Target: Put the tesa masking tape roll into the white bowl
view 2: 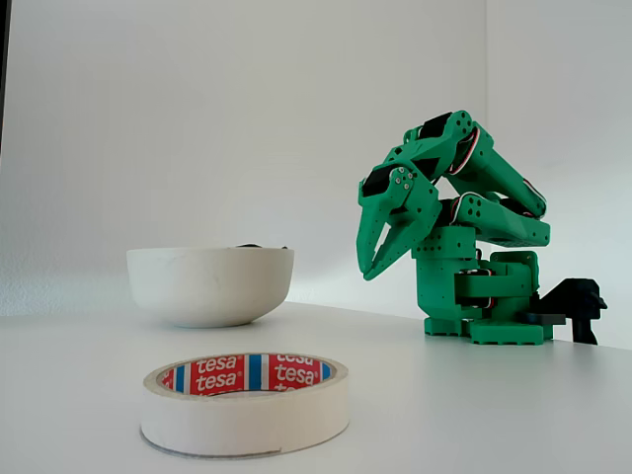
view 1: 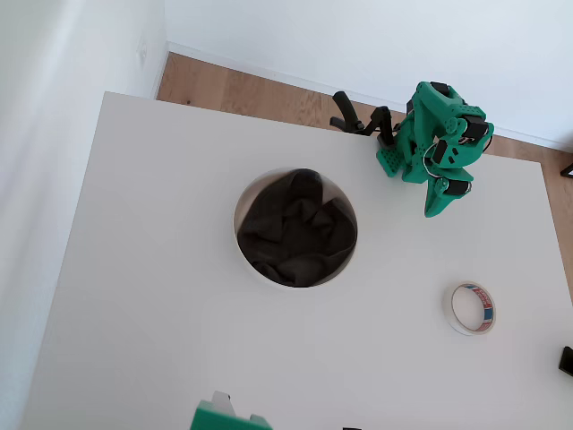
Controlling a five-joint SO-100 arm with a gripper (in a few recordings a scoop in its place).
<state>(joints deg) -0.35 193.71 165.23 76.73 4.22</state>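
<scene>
While the tape (view 2: 245, 403) lies flat at the fixed view's bottom centre, the bowl (view 2: 210, 284) sits behind it, left of middle; farther back right, my gripper (view 2: 372, 269) hangs folded, jaws closed, empty.

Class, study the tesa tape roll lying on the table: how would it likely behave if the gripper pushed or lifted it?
The tesa tape roll lies flat on its side, so a push would probably slide it, not roll it. Its wide hole and thin wall suggest it is light. Set on edge, it could likely roll away.
</scene>
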